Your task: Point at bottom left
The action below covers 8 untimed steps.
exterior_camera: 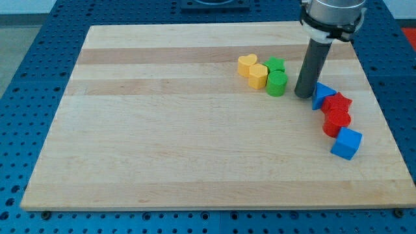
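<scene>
Your wooden board (162,143) fills the view; its bottom-left corner (29,203) sits bare, well apart from everything. There is no gripper — just the dark rod, my tip (303,95) resting between the green cylinder (277,84) and the blue triangular block (322,95), near the view's top right.

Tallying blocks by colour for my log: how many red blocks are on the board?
2. One red block sits right of the blue triangular block, near my tip; the other red block touches it just below, above the blue cube. None seems hidden.
</scene>
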Available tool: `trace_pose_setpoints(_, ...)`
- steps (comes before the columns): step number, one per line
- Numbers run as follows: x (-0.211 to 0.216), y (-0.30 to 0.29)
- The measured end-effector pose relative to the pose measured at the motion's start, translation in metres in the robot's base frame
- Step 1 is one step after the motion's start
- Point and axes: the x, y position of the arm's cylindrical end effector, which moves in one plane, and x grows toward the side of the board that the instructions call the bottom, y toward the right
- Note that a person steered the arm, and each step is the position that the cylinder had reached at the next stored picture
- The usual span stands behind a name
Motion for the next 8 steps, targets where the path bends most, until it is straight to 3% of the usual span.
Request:
trace_pose_setpoints(2, -0.009, 0.0)
trace_pose_setpoints(3, -0.046, 0.015)
trace_pose_setpoints(4, -0.048, 0.071)
trace_pose_setpoints(6, -0.008, 0.088)
trace_pose_setpoints(8, 0.028, 0.028)
